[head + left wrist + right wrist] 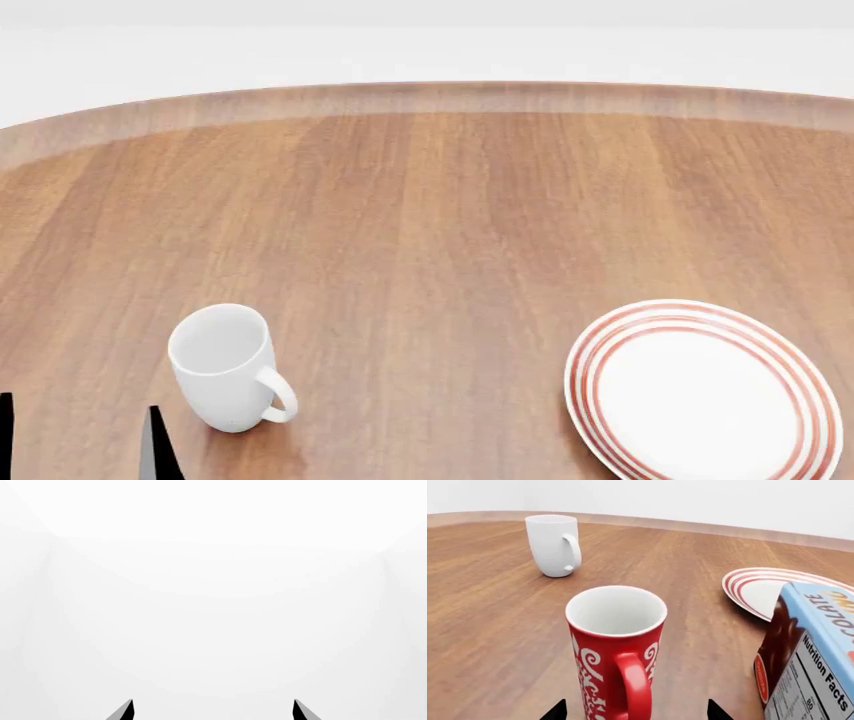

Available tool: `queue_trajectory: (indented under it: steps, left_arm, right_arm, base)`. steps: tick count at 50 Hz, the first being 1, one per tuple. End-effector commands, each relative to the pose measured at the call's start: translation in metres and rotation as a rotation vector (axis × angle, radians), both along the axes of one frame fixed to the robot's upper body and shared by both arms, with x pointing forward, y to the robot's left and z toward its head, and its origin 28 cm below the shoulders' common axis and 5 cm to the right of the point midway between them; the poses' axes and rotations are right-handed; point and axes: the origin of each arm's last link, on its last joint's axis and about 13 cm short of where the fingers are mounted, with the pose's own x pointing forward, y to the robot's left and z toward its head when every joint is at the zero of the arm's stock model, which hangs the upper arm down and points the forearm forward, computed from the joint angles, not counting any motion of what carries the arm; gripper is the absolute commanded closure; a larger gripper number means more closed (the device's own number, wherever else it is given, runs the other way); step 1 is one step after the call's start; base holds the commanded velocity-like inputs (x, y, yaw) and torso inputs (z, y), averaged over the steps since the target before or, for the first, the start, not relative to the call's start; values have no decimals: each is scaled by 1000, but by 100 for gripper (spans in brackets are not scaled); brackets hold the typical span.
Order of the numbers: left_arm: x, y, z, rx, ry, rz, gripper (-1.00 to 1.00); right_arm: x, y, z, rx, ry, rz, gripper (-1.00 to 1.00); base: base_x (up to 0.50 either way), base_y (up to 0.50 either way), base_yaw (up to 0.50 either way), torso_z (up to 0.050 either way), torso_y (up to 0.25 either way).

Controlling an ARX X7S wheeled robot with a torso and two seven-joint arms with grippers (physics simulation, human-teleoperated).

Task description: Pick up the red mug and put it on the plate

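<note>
Nearest the right wrist camera, the right end effector (637, 715) stood spread wide and empty, its two dark tips showing either side of the red mug (616, 650), whose handle faced the camera. The mug stood upright on the wooden counter (487, 615), just beside a chocolate box (810, 655). A good grasp probably meant advancing level so the fingers straddled the body, not the handle, without nudging the box. Beyond lay the plate (754, 590), and farther off the white mug (552, 545). The left end effector (213, 711) was parted, holding nothing, facing blank white.
</note>
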Motion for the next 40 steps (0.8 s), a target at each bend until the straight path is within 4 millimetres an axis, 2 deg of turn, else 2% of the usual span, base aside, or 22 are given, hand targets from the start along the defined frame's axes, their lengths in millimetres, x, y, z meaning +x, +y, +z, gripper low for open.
queue_trajectory:
  steps: [1,28,29,40]
  left_arm:
    - [0,0,0,-1,0,0,-100]
    - [0,0,1,-4,-5,4,-100]
    - [0,0,1,-5,-6,3,-100]
    - [0,0,2,-6,-8,4,-100]
  right_arm:
    - [2,0,-2,0,3,2,-100]
    - [5,1,-3,-1,4,-5,-100]
    - [5,1,-3,-6,0,-8,100]
    - [6,-1,-5,-13,-1,-17,100]
  base:
    - [0,0,0,0,0]
    - [0,0,0,0,0]
    - [0,0,0,0,0]
    - [0,0,0,0,0]
